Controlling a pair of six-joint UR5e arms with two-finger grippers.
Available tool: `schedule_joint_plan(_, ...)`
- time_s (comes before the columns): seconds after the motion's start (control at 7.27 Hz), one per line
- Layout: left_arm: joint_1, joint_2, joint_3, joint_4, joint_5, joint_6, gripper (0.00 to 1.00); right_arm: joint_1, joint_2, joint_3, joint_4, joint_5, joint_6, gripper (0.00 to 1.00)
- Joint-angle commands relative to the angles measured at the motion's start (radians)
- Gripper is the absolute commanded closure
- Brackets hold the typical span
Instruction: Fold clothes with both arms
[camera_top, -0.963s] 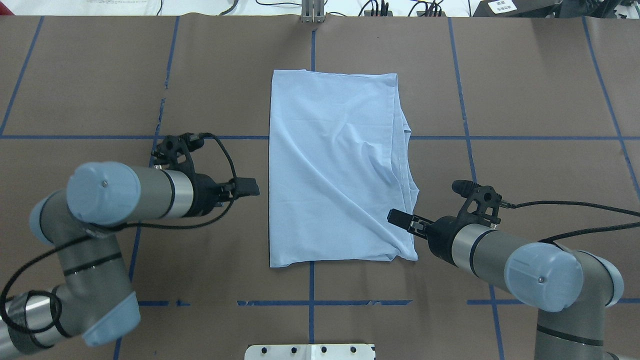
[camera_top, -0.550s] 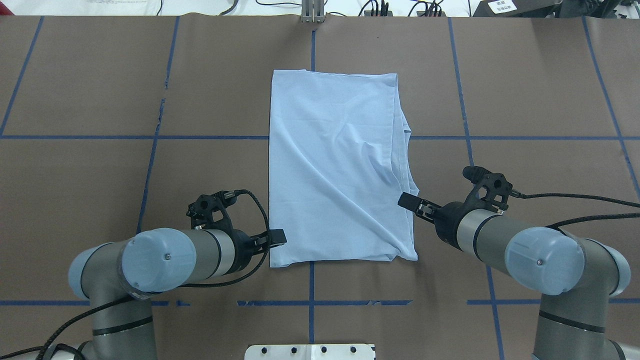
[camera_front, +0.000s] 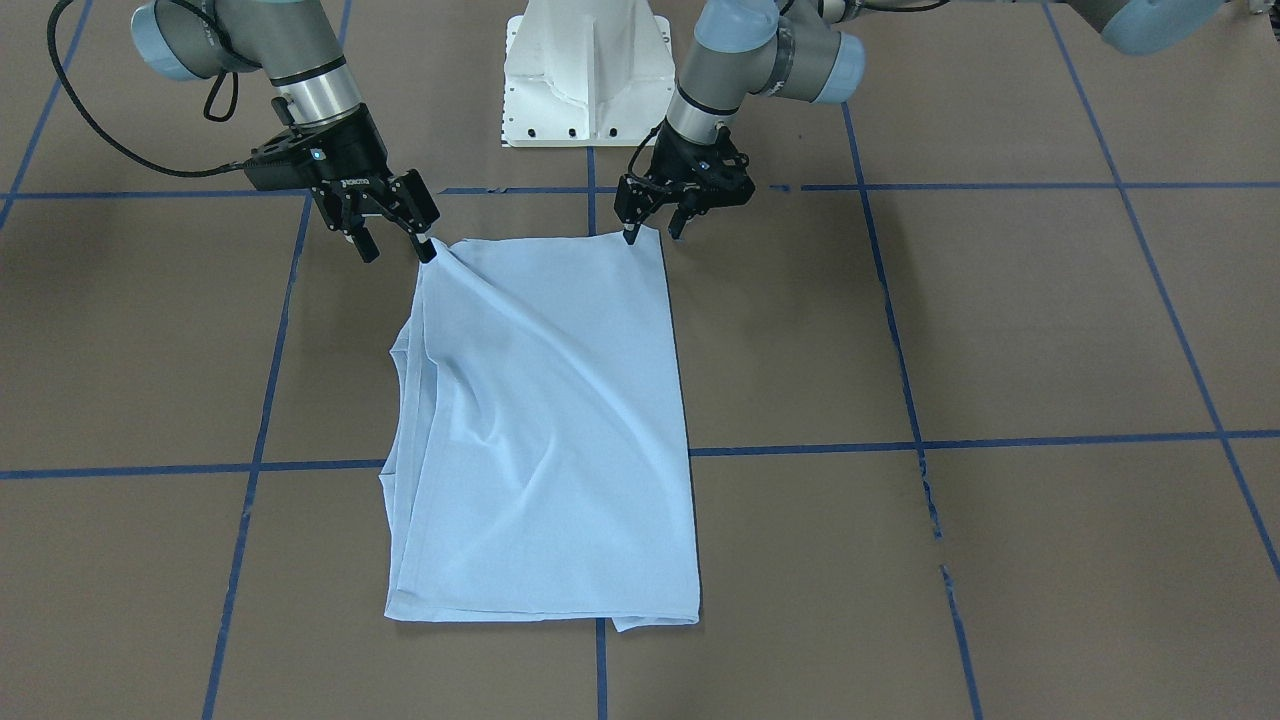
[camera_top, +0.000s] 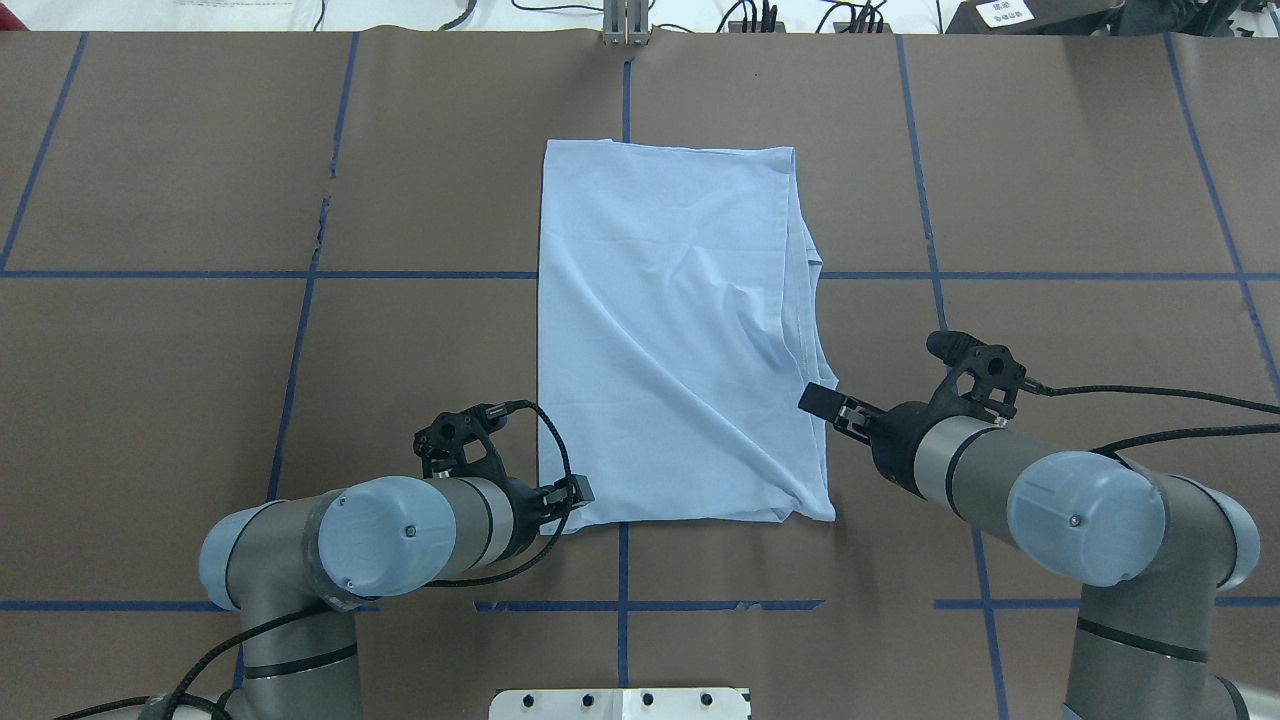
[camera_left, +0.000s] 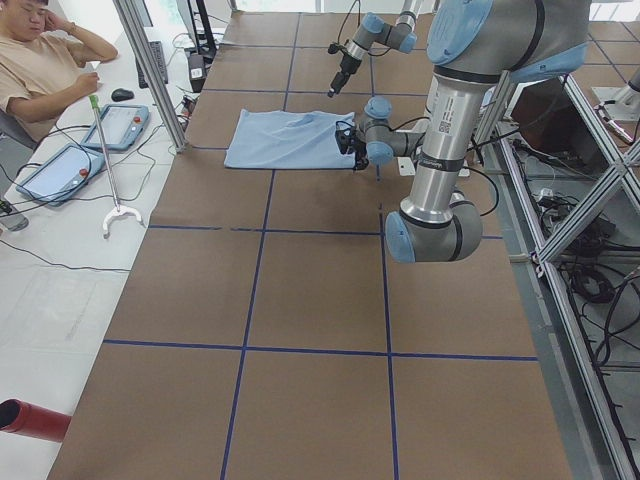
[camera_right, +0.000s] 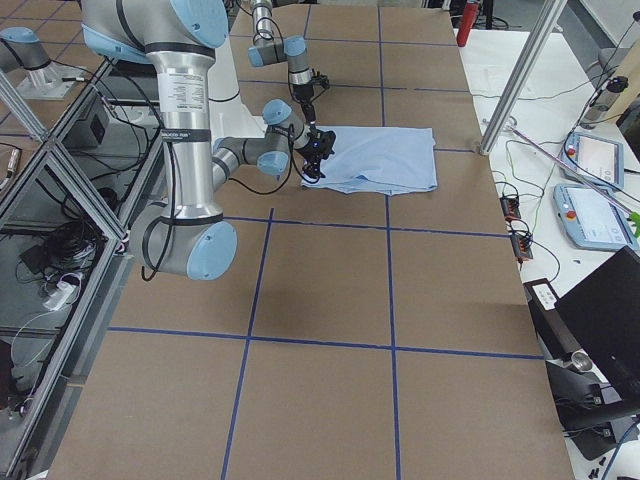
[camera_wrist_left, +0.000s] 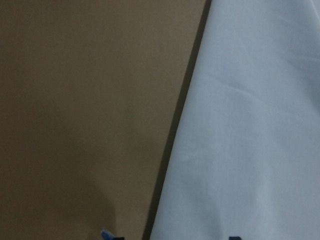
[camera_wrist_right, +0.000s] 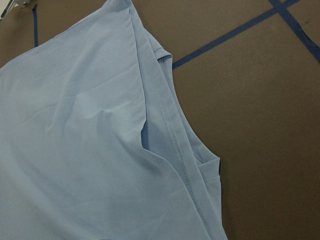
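Note:
The light blue T-shirt (camera_top: 670, 330) lies folded into a tall rectangle mid-table, with layered edges on the robot's right side (camera_wrist_right: 165, 135). My left gripper (camera_front: 652, 233) is open and low, its fingers straddling the shirt's near left corner (camera_top: 560, 525). The left wrist view shows that shirt edge (camera_wrist_left: 250, 125) against brown table. My right gripper (camera_front: 398, 250) is open, hovering over the shirt's near right edge (camera_top: 825, 440); both fingertips are well above the cloth. Collar and print are hidden.
Brown table cover with a blue tape grid (camera_top: 620, 605). The white pedestal base (camera_front: 585, 70) stands at the robot's side of the table. A person (camera_left: 40, 60) sits at a side desk with tablets, beyond the table's far edge.
The left arm swung in toward the robot and rightward, dropping its gripper to the shirt's near left corner. The right gripper shifted slightly farther from the robot along the right edge, then held.

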Motion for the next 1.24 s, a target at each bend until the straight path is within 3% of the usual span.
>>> schedule_joint_plan(0.0, 0.001, -0.005, 0.01, 0.0, 0.0, 0.0, 0.24, 0.001, 0.0, -0.005, 0.002, 0.0, 0.0, 0.04)
schedule_joint_plan(0.14, 0.002, -0.006, 0.01, 0.0, 0.0, 0.0, 0.25, -0.001, 0.0, -0.006, 0.002, 0.0, 0.0, 0.04)
schedule_joint_plan(0.41, 0.002, -0.011, 0.01, -0.001, 0.0, 0.0, 0.36, -0.001, 0.0, -0.006, 0.002, 0.0, 0.002, 0.04)
schedule_joint_plan(1.1, 0.005, -0.011, 0.012, -0.001, -0.001, 0.0, 0.37, 0.001, 0.0, -0.006, 0.005, 0.0, 0.002, 0.04)
